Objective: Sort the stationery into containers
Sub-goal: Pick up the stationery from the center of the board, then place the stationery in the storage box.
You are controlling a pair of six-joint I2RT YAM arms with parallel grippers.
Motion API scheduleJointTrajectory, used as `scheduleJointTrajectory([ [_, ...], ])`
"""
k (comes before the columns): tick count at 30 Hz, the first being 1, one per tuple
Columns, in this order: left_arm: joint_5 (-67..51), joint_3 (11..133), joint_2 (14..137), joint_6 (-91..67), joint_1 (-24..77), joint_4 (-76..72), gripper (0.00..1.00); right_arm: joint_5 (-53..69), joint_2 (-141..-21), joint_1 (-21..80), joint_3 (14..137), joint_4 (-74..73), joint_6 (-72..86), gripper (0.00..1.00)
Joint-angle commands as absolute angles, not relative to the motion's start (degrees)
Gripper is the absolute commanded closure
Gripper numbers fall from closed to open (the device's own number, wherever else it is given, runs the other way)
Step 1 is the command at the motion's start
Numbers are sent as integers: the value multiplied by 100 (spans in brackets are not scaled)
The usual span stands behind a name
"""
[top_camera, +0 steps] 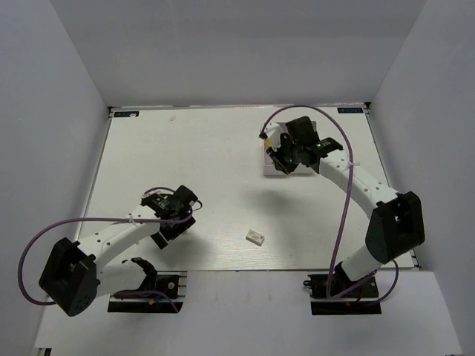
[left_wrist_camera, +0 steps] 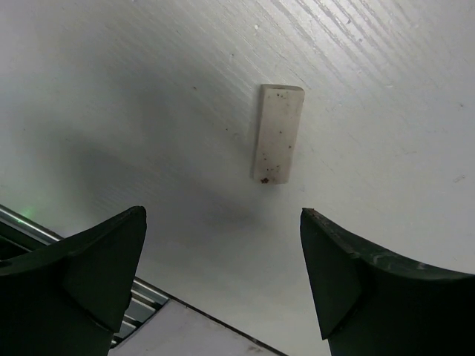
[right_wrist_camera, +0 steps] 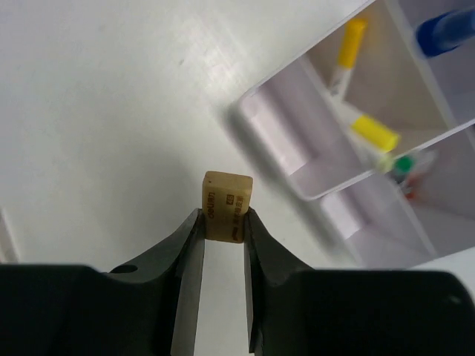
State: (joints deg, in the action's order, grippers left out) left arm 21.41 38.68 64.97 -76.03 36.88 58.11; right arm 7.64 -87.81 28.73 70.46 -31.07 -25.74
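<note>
Tan eraser block (right_wrist_camera: 227, 204) pinched in right claw (right_wrist_camera: 223, 219) tips, just beside white bins (right_wrist_camera: 286, 137), white eraser (left_wrist_camera: 278, 133) ahead of wide-open left claw (left_wrist_camera: 223, 215)

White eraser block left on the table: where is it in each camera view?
Top external: white eraser low centre, right of the left gripper.
Left wrist: white eraser upper centre, beyond the open fingers.
Right wrist: not in view.
Shared landmark: the left gripper, seen in top and left wrist.
</note>
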Motion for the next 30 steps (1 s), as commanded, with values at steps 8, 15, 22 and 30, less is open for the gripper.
scheduleJointTrajectory([
  [8, 2250, 3771, 6565, -7699, 3656, 5440, 6, 553, -10106, 2523, 8665, -3138, -2532, 100],
  [15, 2250, 3665, 6670, -7646, 3604, 5238, 6, 571, -10424, 2409, 8974, -3225, -2461, 96],
  [22, 2250, 3665, 6916, -7594, 3604, 5081, 6, 694, -10477, 2356, 8869, -3305, -2479, 70],
  [30, 2250, 3718, 7268, -7541, 3604, 4957, 6, 747, -10450, 2355, 8763, -3348, -2435, 45],
])
